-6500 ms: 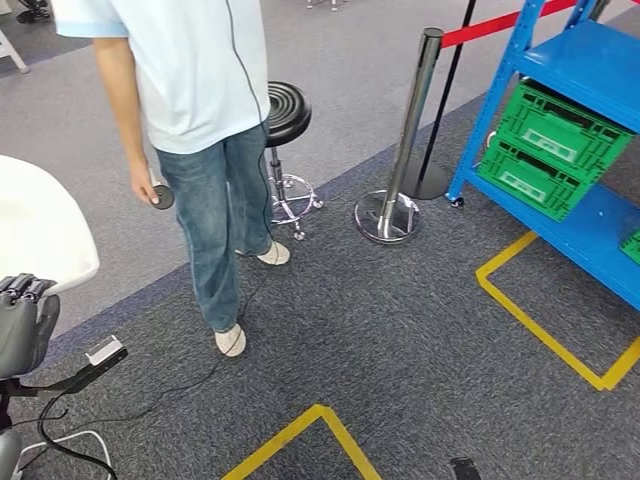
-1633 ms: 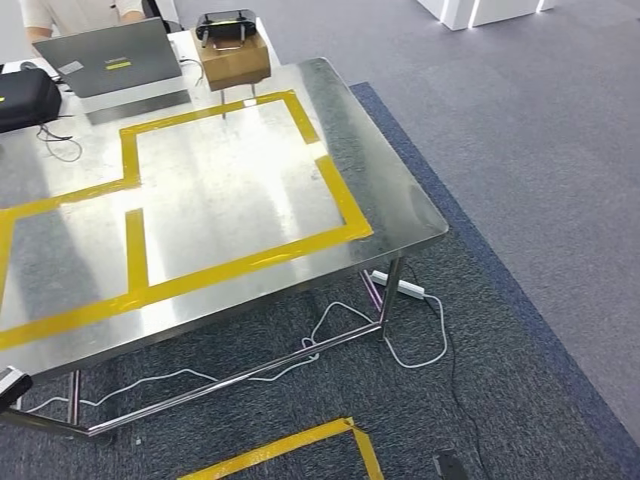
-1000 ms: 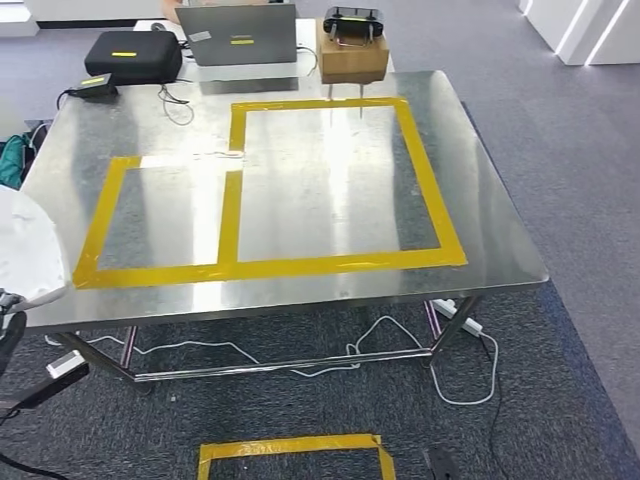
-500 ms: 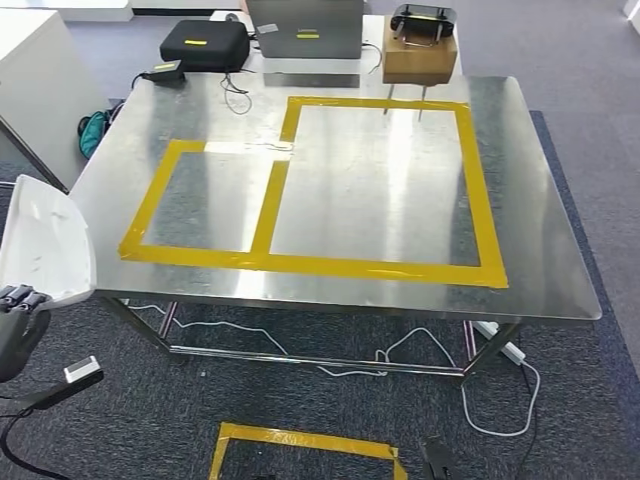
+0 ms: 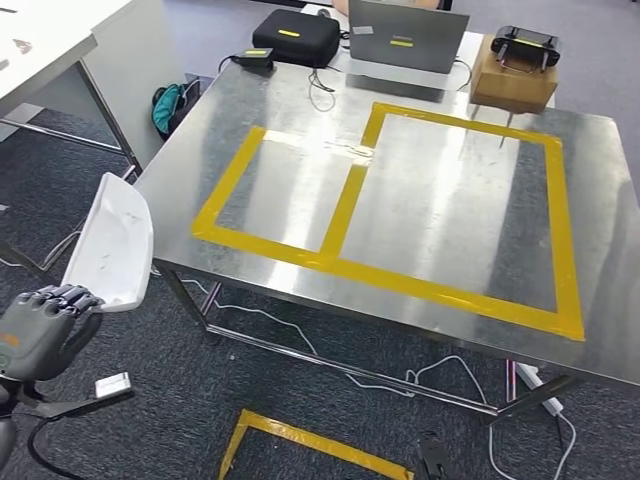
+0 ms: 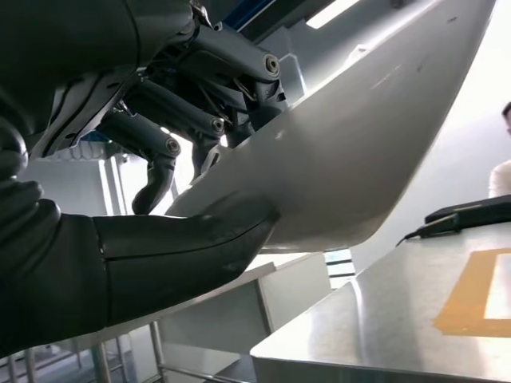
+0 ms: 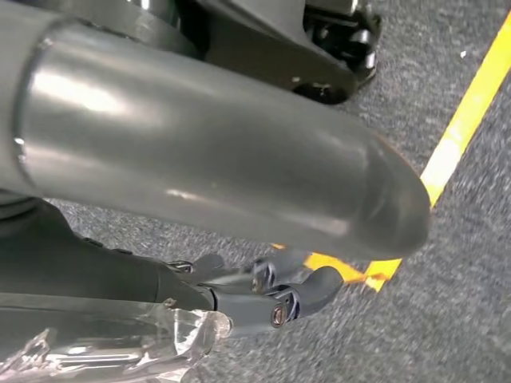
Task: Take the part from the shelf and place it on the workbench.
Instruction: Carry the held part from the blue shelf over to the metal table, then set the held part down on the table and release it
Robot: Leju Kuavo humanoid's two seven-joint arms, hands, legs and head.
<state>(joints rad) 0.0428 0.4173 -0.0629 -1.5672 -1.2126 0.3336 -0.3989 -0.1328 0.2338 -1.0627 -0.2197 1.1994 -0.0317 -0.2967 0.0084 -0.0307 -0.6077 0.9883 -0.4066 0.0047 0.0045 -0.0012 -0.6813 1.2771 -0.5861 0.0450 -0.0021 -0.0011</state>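
Observation:
My left hand (image 5: 44,326) holds a white curved plastic part (image 5: 113,240) at the lower left of the head view, just off the near left corner of the steel workbench (image 5: 453,215). In the left wrist view the thumb and dark fingers (image 6: 180,136) clamp the part (image 6: 362,136) from both sides, with the workbench edge (image 6: 374,327) beyond it. Yellow tape marks two rectangles (image 5: 343,215) on the bench top. My right hand (image 7: 283,291) hangs over the carpet with its fingers loosely extended and nothing in them.
A laptop (image 5: 407,35), a black case (image 5: 296,35) and a cardboard box with a controller (image 5: 517,80) stand along the bench's far edge. A white table (image 5: 45,40) and a teal bag (image 5: 170,105) are at the left. Cables and yellow floor tape (image 5: 317,440) lie below.
The whole picture has shifted as the camera turned from the shelf and a person to the workbench, which now lies to the right. My left hand still holds the white part.

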